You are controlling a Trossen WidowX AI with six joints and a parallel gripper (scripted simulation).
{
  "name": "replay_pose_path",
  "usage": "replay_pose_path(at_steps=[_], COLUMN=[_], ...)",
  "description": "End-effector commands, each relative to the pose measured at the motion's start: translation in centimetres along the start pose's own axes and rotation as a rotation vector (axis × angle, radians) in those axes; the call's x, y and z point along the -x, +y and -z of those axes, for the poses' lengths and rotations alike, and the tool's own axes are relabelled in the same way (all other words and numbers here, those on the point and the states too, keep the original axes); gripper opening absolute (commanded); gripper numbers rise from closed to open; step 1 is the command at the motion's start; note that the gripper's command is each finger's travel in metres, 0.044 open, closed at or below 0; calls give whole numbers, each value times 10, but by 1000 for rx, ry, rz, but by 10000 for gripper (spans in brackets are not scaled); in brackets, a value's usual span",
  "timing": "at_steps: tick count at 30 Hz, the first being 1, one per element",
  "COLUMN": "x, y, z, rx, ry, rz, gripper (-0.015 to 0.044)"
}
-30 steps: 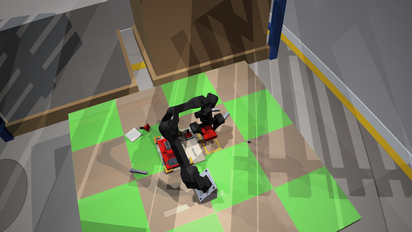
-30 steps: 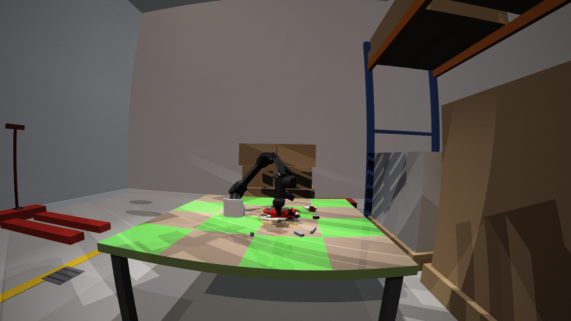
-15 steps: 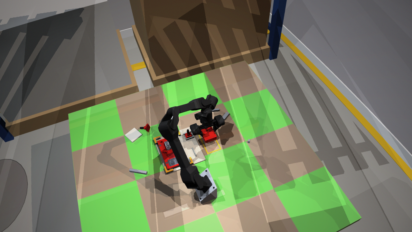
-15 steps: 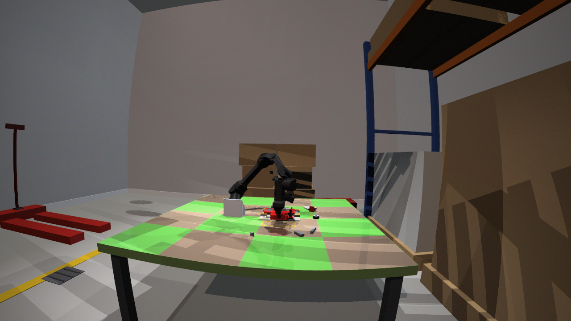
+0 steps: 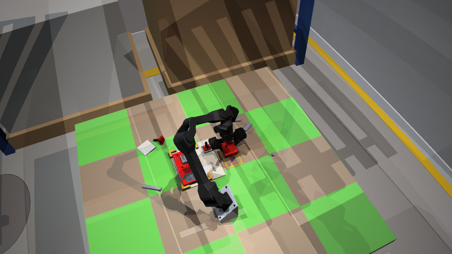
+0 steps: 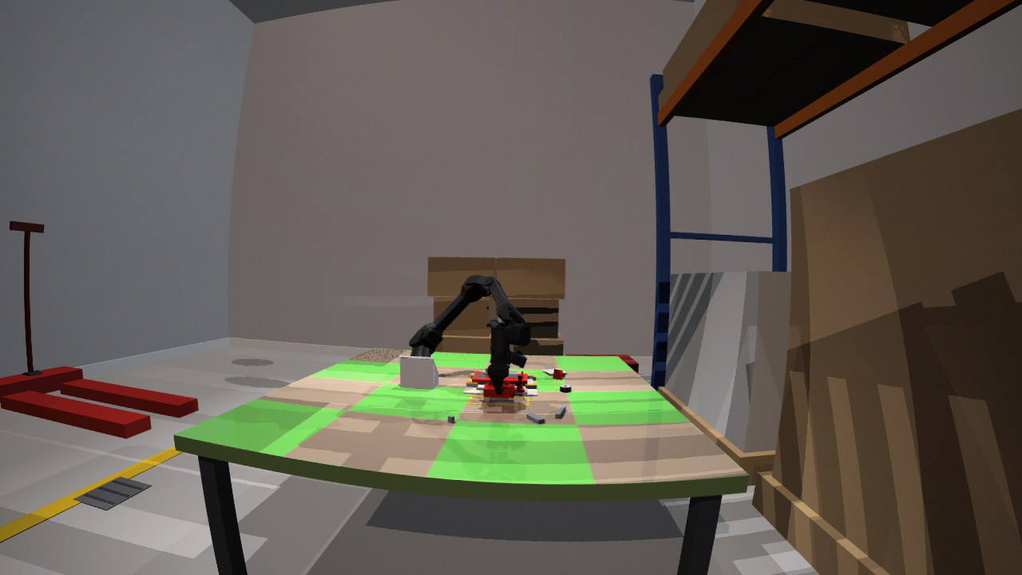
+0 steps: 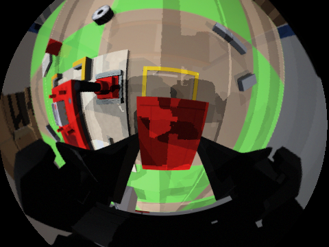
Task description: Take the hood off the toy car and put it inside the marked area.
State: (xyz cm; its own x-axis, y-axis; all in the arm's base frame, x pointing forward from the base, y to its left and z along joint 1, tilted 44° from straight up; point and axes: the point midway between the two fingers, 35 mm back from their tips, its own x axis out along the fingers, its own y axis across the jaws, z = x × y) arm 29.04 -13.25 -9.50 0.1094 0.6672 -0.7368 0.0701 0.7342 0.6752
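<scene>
The hood [image 5: 229, 149] [image 6: 498, 391] [image 7: 171, 134], a red tapered piece, is off the toy car. My gripper [image 5: 229, 142] [image 7: 168, 137] is shut on the hood, one finger at each side, and holds it a little above the table over part of the marked area. The marked area [image 5: 235, 165] [image 7: 144, 82] is a thin yellow outline; the hood hides part of it in the top view and the wrist view. The toy car [image 5: 179, 165] [image 7: 75, 114], a low red body, lies to the left of the marked area, partly behind the arm in the top view.
A pale board [image 7: 121, 63] borders the marked area and bears a red piece with a black post [image 5: 206, 147]. A wheel [image 6: 565, 388] [image 7: 103, 14] and grey bars [image 7: 229, 38] [image 7: 247, 82] lie farther out. A white plate [image 5: 146, 147] and small grey block [image 5: 272, 154] lie apart.
</scene>
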Motion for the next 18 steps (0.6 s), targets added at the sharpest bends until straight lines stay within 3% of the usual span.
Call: replay_pose_path(at_steps=[1,18], x=[-4,-10], y=[1,1], z=[1,1], rx=[-5,-5], ry=[-2,-2], rz=[-5,-5], gripper=[0,0])
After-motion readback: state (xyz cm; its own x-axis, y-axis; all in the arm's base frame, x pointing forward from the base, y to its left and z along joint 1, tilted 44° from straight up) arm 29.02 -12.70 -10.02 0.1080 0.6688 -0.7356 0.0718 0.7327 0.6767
